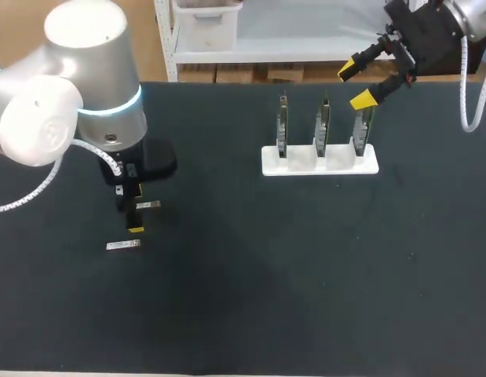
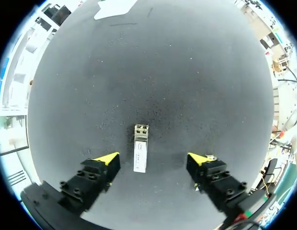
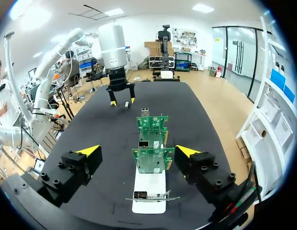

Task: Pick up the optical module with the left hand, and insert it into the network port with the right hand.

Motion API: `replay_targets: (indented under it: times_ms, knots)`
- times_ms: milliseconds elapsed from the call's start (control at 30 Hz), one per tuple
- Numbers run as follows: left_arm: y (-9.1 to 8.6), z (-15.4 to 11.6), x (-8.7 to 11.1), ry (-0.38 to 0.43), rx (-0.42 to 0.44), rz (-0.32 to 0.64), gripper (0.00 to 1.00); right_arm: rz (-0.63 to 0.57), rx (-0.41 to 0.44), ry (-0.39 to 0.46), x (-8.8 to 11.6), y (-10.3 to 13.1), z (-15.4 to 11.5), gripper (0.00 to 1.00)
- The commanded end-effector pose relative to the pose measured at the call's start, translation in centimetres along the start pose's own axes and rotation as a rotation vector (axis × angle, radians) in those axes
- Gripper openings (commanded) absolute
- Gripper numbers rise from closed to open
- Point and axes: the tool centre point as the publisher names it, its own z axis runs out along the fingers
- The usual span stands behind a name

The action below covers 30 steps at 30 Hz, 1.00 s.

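From here, as I judge it, the main risk is lying in the grasp itself: the optical module [image 2: 140, 154] is resting flat and low on the table [image 1: 305, 275], so fingers closing a shade too high would be skating over its top, and fingers closing off-square would be twisting it or flicking it aside; a small metal piece [image 2: 210, 157] is peeking out just beside one finger, and a descent could be nudging or pinching it by mistake; a skewed hold would then be spoiling the hand-over and the entry into the network port [image 3: 144, 143], whose opening is looking narrow. The left gripper [image 2: 153, 158] is hanging released, fingers spread wide and grasping nothing; the module is lying between them, touching neither, nearer the finger away from the stray piece, its long side pointing ahead. At the left-middle of the head view a lower module [image 1: 123, 246] and an upper module [image 1: 148, 204] are lying close by that gripper; the upper one is sitting between the fingers. The right gripper [image 1: 354, 85] is hovering at the upper right, likewise spread and empty, near the rightmost of three upright boards [image 1: 323, 126] in a white holder [image 1: 319, 165].
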Motion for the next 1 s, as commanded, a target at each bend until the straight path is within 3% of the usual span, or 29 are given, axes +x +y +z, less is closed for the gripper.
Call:
replay_targets:
  times_ms: [33, 767, 1000]
  knots:
    - [0.2, 0.3, 0.0, 0.001, 0.000, -0.002, 0.00, 0.000, 0.004, 0.000, 0.0, 0.1, 0.0, 1.00]
    - [1.5, -0.3, -0.4, 0.012, -0.019, 0.034, 0.00, 0.000, 0.004, 0.000, 0.0, 0.1, 0.0, 1.00]
    - [3.9, -2.4, -2.0, -0.124, -0.080, -0.026, 0.00, 0.000, 0.004, 0.000, 0.0, 0.1, 0.0, 1.00]
